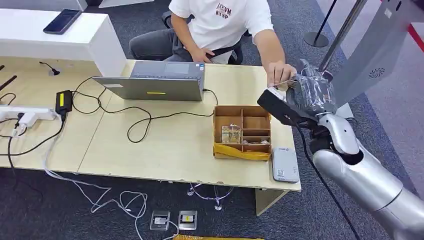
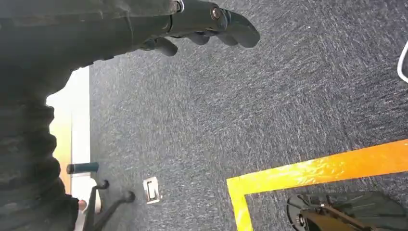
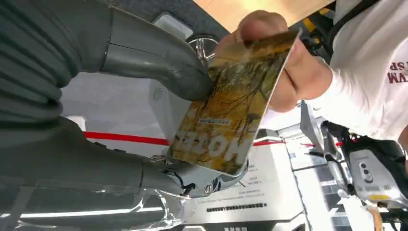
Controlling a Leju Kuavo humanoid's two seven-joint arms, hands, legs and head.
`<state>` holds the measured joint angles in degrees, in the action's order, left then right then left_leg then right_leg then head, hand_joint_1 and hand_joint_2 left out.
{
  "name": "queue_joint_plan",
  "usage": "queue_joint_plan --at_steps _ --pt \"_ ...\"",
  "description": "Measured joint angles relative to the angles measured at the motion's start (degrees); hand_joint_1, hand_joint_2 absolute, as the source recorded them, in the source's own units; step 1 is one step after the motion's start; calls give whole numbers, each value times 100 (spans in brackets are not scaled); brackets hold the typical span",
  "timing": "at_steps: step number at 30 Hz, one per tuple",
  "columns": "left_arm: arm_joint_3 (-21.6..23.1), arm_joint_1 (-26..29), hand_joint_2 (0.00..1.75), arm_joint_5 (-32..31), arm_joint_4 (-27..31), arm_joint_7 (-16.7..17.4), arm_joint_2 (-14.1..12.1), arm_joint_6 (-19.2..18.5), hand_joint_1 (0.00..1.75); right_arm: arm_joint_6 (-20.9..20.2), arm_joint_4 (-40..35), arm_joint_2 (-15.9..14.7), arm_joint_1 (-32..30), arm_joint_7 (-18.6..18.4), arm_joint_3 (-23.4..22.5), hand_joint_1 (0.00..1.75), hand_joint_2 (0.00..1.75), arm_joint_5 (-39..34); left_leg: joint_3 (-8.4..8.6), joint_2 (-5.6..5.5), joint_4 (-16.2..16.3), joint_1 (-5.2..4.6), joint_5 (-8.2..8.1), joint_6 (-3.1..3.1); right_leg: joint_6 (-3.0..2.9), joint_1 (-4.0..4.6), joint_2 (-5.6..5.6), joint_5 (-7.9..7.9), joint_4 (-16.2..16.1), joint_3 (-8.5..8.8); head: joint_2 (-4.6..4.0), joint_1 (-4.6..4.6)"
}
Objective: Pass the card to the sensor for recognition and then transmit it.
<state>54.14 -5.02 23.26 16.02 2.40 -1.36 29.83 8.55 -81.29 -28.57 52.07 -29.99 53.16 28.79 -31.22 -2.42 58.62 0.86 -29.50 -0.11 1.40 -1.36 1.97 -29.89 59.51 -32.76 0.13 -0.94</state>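
You see the right robot hand (image 3: 144,125) pinching the hotel key card (image 3: 231,101) above the table (image 1: 165,145) corner, while the person's hand (image 3: 274,62) grips its far edge to receive it. The left robot hand (image 2: 202,24) hangs, fingers open, holding nothing.

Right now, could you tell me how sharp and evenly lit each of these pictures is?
Head view: even light, sharp, glare on the plastic over the right hand. Right wrist view: card sharp, thumb softer, background bright. Left wrist view: left hand dark, carpet streaked.

Card (image 3: 231,106) reads "HOTEL" upside down; shirt (image 1: 220,17) lettering unclear.
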Motion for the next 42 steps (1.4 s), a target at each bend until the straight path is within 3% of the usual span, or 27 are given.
queue_joint_plan --at_steps 24,42 --pt "98 1 175 251 11 13 -13 61 0 83 251 52 -69 87 127 175 175 -133 5 4 1 0 1 0 0 0 4 0 0 -2 -2 -2" --pt "144 2 175 664 11 81 -20 136 0 601 205 -551 -1402 -190 -232 175 175 -350 9 11 2 -1 0 0 0 0 3 0 -3 0 -2 -2"
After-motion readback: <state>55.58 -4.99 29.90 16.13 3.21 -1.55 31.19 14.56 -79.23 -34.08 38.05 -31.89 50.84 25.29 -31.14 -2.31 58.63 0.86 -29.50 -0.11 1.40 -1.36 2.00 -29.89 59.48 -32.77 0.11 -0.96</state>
